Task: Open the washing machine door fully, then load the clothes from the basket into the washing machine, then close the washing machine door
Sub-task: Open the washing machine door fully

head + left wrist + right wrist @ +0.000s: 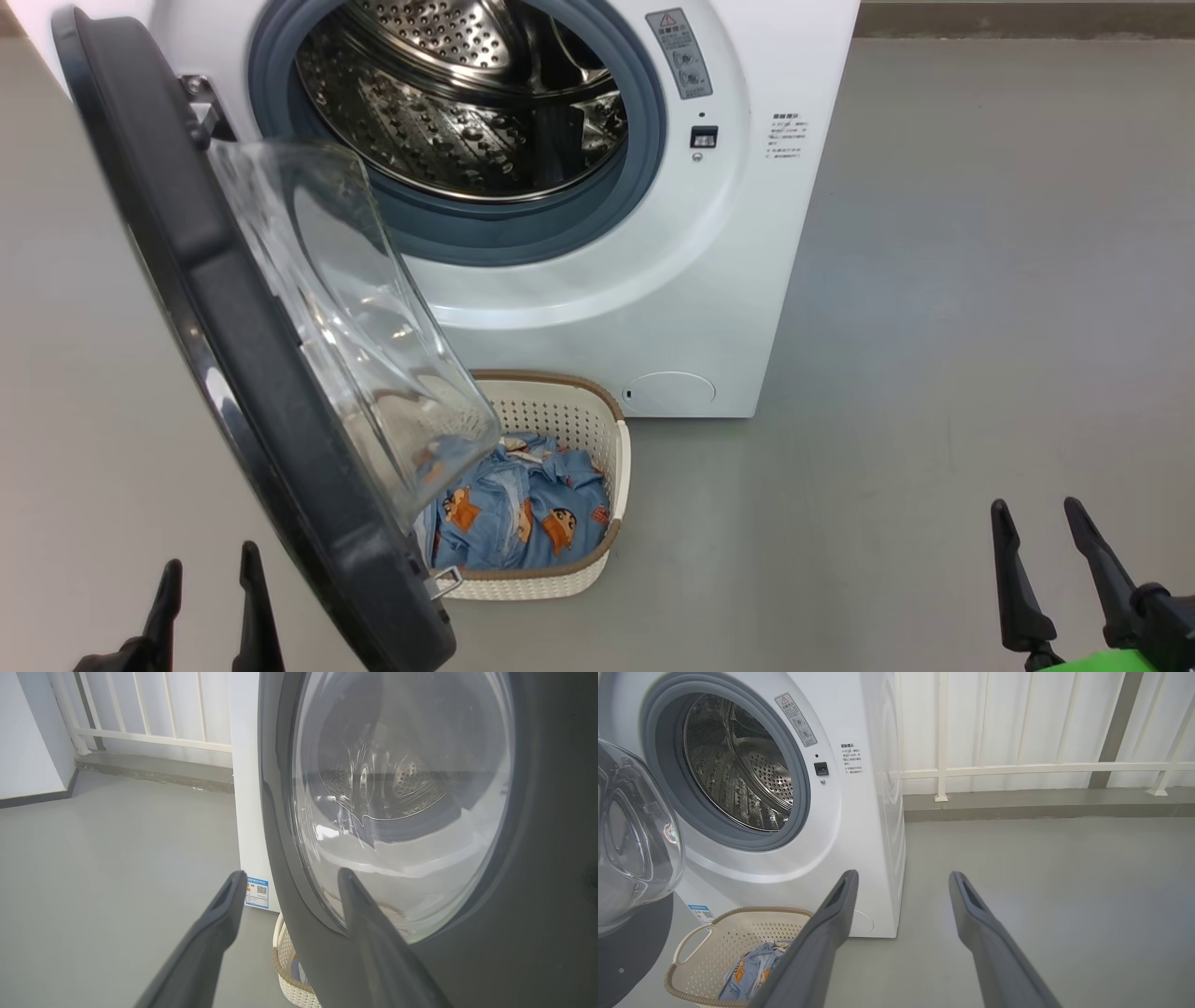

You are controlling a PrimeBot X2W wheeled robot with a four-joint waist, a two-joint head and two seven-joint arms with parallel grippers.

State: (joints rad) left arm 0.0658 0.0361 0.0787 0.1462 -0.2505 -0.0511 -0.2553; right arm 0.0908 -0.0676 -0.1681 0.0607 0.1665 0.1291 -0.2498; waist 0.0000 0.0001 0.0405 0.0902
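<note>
The white washing machine (672,280) stands ahead, its steel drum (467,93) exposed inside the grey gasket. Its black door (252,373) swings out toward me at the left, the glass bowl (355,317) bulging over the basket. On the floor in front of the machine sits the cream basket (611,448) holding light blue cartoon-print clothes (532,513). My left gripper (210,579) is open at the lower left, just outside the door's outer face (537,882). My right gripper (1036,523) is open at the lower right, well away from the basket (714,933) and the clothes (747,970).
Grey floor (934,327) spreads wide to the right of the machine. A white railing (1041,768) and a low kerb run along the back wall. A blue label sticker (257,892) sits low on the machine front.
</note>
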